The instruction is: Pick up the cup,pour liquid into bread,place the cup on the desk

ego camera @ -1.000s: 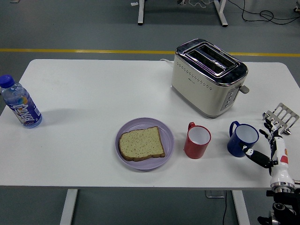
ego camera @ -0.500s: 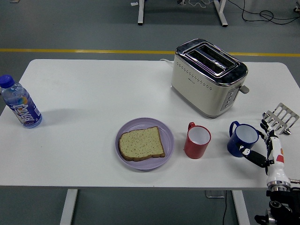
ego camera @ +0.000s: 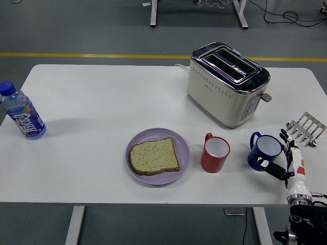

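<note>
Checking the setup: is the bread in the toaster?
No, the bread lies on the purple plate, in front of the toaster.

A glossy blue mug (ego camera: 264, 151) stands upright near the table's right edge, handle pointing back-left; a slice of brown bread (ego camera: 154, 156) lies flat on a round lilac plate (ego camera: 183, 148)

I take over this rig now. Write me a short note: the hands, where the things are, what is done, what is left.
Right hand: fingers open beside the blue cup, right of it, thumb near its base; no grasp yet.
Left hand: not in view.
Blue cup and red cup stand upright in front of the toaster.
Bread lies on the purple plate, left of the red cup.
Done: nothing.
Left: grasp a cup, pour over the bread, set it down.
</note>
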Robot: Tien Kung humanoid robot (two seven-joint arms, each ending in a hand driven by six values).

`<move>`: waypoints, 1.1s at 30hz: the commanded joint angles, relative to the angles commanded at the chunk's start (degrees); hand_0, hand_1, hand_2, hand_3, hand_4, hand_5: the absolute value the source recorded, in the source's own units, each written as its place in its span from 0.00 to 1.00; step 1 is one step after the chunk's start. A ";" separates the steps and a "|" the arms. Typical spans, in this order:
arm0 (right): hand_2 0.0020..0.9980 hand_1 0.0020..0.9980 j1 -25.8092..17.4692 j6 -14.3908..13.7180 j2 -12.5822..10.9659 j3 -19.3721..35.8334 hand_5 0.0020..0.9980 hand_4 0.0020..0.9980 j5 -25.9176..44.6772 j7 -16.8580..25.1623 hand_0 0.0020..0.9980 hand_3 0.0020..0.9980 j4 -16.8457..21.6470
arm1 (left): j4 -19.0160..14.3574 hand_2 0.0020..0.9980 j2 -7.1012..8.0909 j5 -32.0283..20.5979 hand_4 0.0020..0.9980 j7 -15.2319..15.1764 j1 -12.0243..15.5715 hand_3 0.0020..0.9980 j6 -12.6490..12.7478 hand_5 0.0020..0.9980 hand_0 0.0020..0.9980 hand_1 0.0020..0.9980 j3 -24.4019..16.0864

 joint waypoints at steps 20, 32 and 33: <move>0.93 0.84 1.60 0.60 0.03 -2.26 0.03 0.99 2.07 1.14 0.95 0.93 -2.09 | 0.03 0.70 -0.21 0.15 0.25 0.14 0.01 0.55 0.02 1.00 0.69 0.69 -0.20; 0.93 0.83 2.53 0.85 0.43 -2.96 0.03 0.99 3.62 1.92 0.95 0.93 -2.93 | 0.05 0.70 -0.42 0.37 0.25 0.28 0.11 0.55 0.06 1.00 0.68 0.69 -0.45; 0.93 0.83 2.55 0.85 0.44 -2.99 0.03 0.99 3.68 1.94 0.95 0.93 -2.97 | 0.05 0.70 -0.42 0.37 0.25 0.29 0.11 0.55 0.06 1.00 0.68 0.69 -0.46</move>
